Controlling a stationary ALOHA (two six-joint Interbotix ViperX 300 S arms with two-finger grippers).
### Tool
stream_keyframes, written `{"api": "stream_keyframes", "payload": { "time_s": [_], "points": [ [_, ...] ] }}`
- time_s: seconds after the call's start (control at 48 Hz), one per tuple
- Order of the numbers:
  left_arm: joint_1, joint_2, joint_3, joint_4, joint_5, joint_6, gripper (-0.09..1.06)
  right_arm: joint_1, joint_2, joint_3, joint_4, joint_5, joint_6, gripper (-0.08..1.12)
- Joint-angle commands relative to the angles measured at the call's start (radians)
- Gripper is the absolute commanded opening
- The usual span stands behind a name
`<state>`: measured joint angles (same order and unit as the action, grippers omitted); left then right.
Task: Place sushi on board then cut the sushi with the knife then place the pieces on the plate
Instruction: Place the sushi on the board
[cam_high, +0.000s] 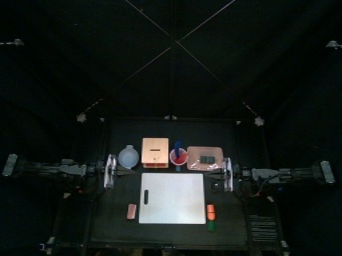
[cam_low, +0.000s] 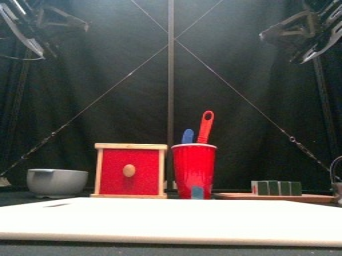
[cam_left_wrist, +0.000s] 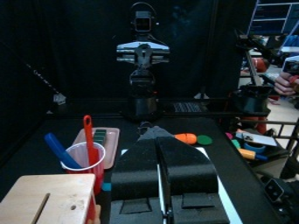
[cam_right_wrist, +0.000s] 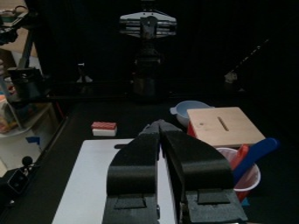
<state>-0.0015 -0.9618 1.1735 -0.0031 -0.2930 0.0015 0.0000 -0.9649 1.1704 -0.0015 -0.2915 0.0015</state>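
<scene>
Both the left gripper (cam_left_wrist: 159, 139) and right gripper (cam_right_wrist: 163, 130) hang at the table's (cam_high: 112, 226) sides, jaws pressed together, holding nothing. We see the sushi (cam_low: 277, 187) on the tray (cam_low: 315, 198) behind the board (cam_high: 174, 198), beside the cup (cam_low: 194, 168).

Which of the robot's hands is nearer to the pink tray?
Right. The right hand rests close beside the pink tray, at the table's right edge; the left hand rests at the left edge, beyond the bowl, box and cup.
</scene>
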Motion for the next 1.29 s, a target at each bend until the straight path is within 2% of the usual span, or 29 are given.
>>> {"api": "stream_keyframes", "payload": {
  "time_s": [0.021,0.104,0.271,0.521,0.667,0.854,1.062,1.292],
  "points": [
    [0.005,0.067,-0.015,-0.002,-0.048,0.002,-0.05,-0.009,0.023,0.000,0.006,0.003,0.008,0.00],
    [0.000,0.118,-0.021,-0.002,-0.072,0.003,-0.03,-0.021,0.040,-0.002,0.015,0.046,0.015,0.01],
    [-0.005,0.202,-0.038,0.000,-0.092,0.003,-0.02,-0.074,0.087,-0.037,0.051,0.178,0.025,0.02],
    [-0.006,0.298,-0.046,0.000,-0.150,0.003,-0.02,-0.241,0.152,-0.126,0.038,0.494,0.020,0.06],
    [-0.005,0.334,-0.046,-0.002,-0.172,0.003,-0.02,-0.353,0.178,-0.143,0.006,0.603,0.011,0.24],
    [-0.005,0.368,-0.048,-0.002,-0.175,0.003,-0.02,-0.428,0.201,-0.140,-0.054,0.611,0.018,0.61],
    [-0.003,0.376,-0.046,-0.002,-0.175,0.003,-0.02,-0.480,0.236,-0.149,-0.044,0.634,0.012,0.97],
    [0.005,0.376,-0.043,-0.002,-0.175,0.003,-0.02,-0.486,0.321,-0.181,-0.080,0.753,-0.011,0.99]
  ]
}}
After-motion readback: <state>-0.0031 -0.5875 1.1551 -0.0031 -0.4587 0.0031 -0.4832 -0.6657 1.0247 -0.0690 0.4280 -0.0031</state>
